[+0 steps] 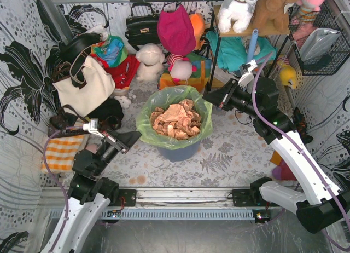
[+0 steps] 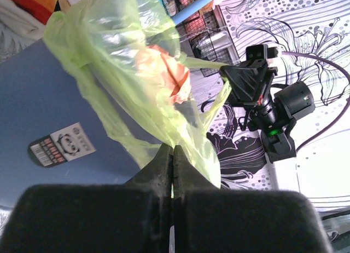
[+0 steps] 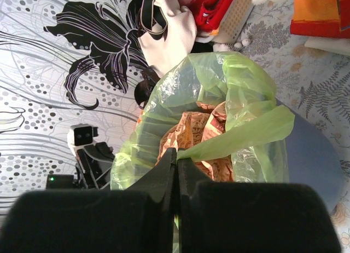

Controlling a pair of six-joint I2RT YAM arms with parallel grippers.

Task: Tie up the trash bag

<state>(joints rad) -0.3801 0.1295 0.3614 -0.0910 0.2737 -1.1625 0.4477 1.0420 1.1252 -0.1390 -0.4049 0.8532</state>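
1 trash bag [image 1: 145, 117] in 1 blue bin [image 1: 178, 151], betw. left gripper [image 1: 135, 137] & right gripper [image 1: 208, 98], both pinched tight on its film; 1 cream tote [image 1: 85, 86] beyond left one.

Shows light green on the trash bag [image 1: 146, 113], tan on crumpled paper [image 1: 176, 121], blue on the bin [image 1: 178, 151], cream on the tote handbag [image 1: 87, 88]; black flowers on white backdrop [image 1: 22, 61], orange-white stripes on the towel [image 1: 60, 151].

The trash bag [image 1: 146, 117] is thin, shiny green plastic you can see through, all wrinkly. The paper [image 1: 176, 120] inside is tan, dull and crumpled. The bin [image 1: 183, 150] is smooth blue plastic. The tote bag [image 1: 87, 88] looks like soft cream cloth. The toy dog [image 1: 238, 6] is fluffy.
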